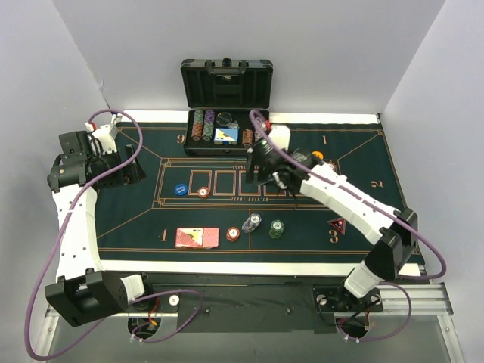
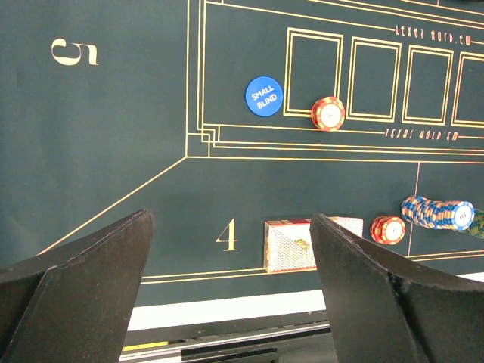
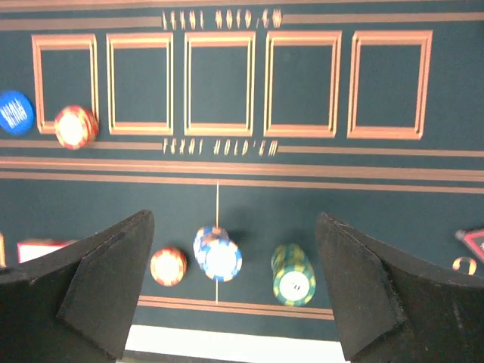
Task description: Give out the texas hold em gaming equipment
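The right pincer point(image 1: 254, 175) hangs over the row of five gold-outlined card frames point(image 3: 227, 83) in the middle of the dark green felt mat point(image 1: 128, 219), its jaws apart with nothing between them; the left pincer point(image 2: 232, 219) is likewise apart and empty, out at the left side of the mat.

The laid-out equipment lies on the near side of the right pincer. A stack of red striped chips point(image 3: 168, 266), a skewed stack of blue-and-white chips point(image 3: 218, 255) and a stack of green-and-yellow chips point(image 3: 293, 274) are ranged left to right, near one another. The pile of red-backed playing cards point(image 1: 197, 237) lies left of them, its long axis running left to right.

The open black hard-shell case point(image 1: 227, 91) lies just far of the right pincer, so the right arm is judged the nearer for any further fetch from it. The left arm is nearer the round blue disc point(image 2: 263, 97) and the single red chip point(image 2: 327, 113) near it.

Only in the left wrist view can "SMALL BLIND" be read on the blue disc; only the top view shows the case and the small orange disc point(image 1: 316, 155). The dark red triangular marker point(image 1: 337, 224) is seen whole there, but merely as a corner in the right wrist view.
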You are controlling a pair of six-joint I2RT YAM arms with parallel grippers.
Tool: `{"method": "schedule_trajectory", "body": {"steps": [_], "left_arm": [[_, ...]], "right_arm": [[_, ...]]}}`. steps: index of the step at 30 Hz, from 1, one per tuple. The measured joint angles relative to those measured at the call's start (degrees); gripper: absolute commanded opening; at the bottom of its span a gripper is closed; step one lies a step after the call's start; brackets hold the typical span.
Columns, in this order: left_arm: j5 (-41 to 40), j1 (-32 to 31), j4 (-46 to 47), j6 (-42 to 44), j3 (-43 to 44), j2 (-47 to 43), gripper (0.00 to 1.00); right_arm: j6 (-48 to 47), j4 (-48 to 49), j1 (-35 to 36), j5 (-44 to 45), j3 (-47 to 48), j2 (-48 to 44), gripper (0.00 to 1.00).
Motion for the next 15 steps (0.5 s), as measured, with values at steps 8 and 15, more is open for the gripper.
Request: {"method": "schedule_trajectory", "body": {"steps": [8, 15], "left_arm": [[-0.02, 0.09, -0.17, 0.39, 0.00, -0.24, 0.96], [-0.46, 0.33, -0.17, 0.63, 0.00, -0.24, 0.96]], "right_arm": [[5.57, -5.29, 13.70, 1.11, -1.99, 5.27, 0.83], [6.27, -5.90, 20.57, -0.90, -0.55, 10.73, 0.82]]}}
